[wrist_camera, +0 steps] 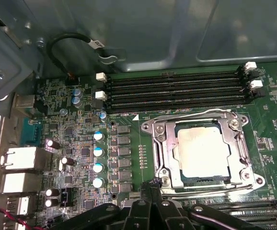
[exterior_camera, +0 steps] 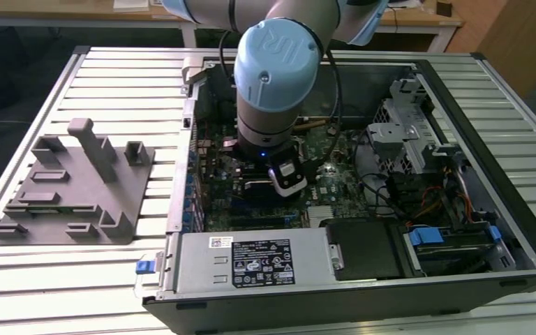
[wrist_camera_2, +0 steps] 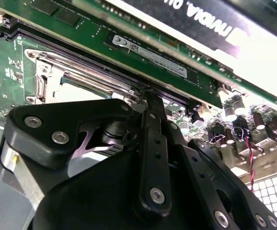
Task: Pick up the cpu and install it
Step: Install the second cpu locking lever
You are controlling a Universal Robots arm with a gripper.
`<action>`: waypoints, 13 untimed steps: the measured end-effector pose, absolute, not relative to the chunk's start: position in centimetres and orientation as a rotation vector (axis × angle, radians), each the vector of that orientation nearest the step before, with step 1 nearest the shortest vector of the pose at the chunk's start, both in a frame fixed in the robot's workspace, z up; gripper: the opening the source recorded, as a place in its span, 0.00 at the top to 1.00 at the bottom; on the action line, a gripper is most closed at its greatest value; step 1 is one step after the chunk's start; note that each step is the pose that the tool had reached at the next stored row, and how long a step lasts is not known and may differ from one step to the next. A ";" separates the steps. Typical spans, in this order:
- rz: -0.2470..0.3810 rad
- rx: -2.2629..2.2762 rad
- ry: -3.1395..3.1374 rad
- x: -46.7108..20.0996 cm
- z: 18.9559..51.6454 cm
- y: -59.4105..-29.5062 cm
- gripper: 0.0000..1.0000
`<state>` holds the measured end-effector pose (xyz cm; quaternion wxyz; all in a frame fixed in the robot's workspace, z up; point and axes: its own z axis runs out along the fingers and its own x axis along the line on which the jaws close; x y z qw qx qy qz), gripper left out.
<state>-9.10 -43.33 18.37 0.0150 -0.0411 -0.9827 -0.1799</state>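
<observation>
The arm reaches down at a tilt into the open computer case (exterior_camera: 491, 209) lying on the slatted bench (exterior_camera: 109, 279), its wrist leaning over the motherboard (wrist_camera: 71, 143); the tool (wrist_camera: 150, 189) hangs low at the socket frame (wrist_camera: 153, 129), fingers drawn together to a narrow tip and holding nothing. The cpu (wrist_camera: 203, 153) sits flat inside that metal frame, just beside the fingertips; memory slots (wrist_camera: 177, 88) run along the frame's far side, and a grey fixture block (exterior_camera: 72, 188) stands on the bench at the exterior view's left.

cpu (wrist_camera: 199, 154) in socket frame (wrist_camera: 154, 128)
</observation>
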 end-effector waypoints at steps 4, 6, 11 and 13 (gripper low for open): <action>-0.555 -0.128 -3.059 -9.1 18.4 -43.3 0.89; -0.550 -0.128 -3.061 -9.1 18.5 -43.3 0.89; -0.532 -0.128 -3.064 -9.1 18.7 -43.3 0.89; -0.530 -0.128 -3.064 -9.1 18.7 -43.2 0.89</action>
